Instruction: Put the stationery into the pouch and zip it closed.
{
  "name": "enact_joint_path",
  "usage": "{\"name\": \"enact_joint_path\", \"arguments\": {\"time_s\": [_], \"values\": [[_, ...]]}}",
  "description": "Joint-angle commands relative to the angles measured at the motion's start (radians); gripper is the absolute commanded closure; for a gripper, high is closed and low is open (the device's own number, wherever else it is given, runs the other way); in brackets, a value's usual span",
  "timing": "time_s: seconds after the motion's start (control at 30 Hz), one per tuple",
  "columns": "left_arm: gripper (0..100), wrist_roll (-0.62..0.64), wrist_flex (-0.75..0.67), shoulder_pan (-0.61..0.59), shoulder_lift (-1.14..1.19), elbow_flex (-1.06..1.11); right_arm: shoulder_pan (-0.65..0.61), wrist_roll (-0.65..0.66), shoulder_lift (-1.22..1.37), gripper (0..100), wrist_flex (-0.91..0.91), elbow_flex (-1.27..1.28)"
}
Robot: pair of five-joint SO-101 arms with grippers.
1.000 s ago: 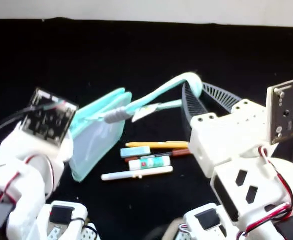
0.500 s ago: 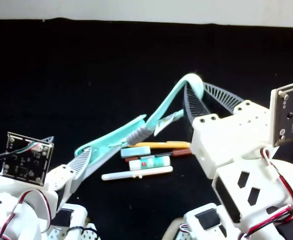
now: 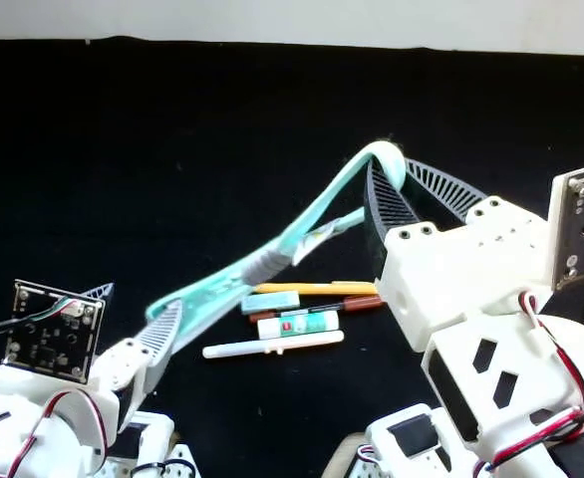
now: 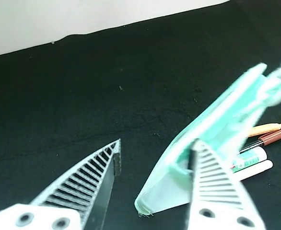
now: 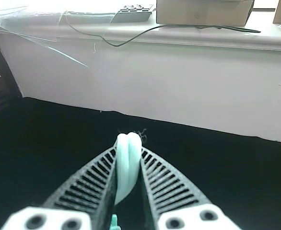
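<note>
Two right fingers [image 5: 90, 187] clamped on the pouch [image 3: 322, 206], left fingers [image 4: 85, 184] spread, pens [image 3: 312, 289] partly hidden behind it

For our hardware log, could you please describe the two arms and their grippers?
The left arm and right arm are blocky white plastic with red and black cables and a dark circuit board at each wrist. The left gripper and right gripper have dark, ribbed, tapering fingers.

A black counter [image 3: 172, 149] is seen. Five pieces of stationery are laid on it close together and roughly parallel. An orange pen [image 3: 317, 289] is set farthest back, followed by a blue eraser, a brown marker [image 3: 362, 302], a green-labelled tube [image 3: 299, 325] and a white pen [image 3: 272, 346].
</note>
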Motion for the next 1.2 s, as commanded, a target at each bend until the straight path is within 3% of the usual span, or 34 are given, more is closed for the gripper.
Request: {"name": "enact_joint_path", "arguments": {"time_s": [0.0, 0.1, 0.33, 0.5, 0.87, 1.17], "values": [[91, -0.003, 0.025, -0.005, 0.018, 0.128, -0.004, -0.012, 0.008, 99.1, -0.038, 0.004], [100, -0.005, 0.025, -0.004, 0.018, 0.128, -0.004, -0.012, 0.008, 99.1, -0.038, 0.004], [99, -0.008, 0.023, -0.004, 0.018, 0.12, -0.004, -0.011, 0.008, 99.1, -0.038, 0.004], [99, -0.127, 0.017, -0.004, 0.027, 0.039, -0.004, -0.006, 0.002, 99.1, -0.021, 0.004], [99, -0.315, -0.196, -0.004, 0.031, -0.015, -0.002, -0.006, 0.001, 99.1, 0.015, 0.002], [99, -0.381, -0.256, -0.008, 0.03, 0.005, 0.025, -0.006, 0.007, 99.1, 0.044, 0.004]]}}
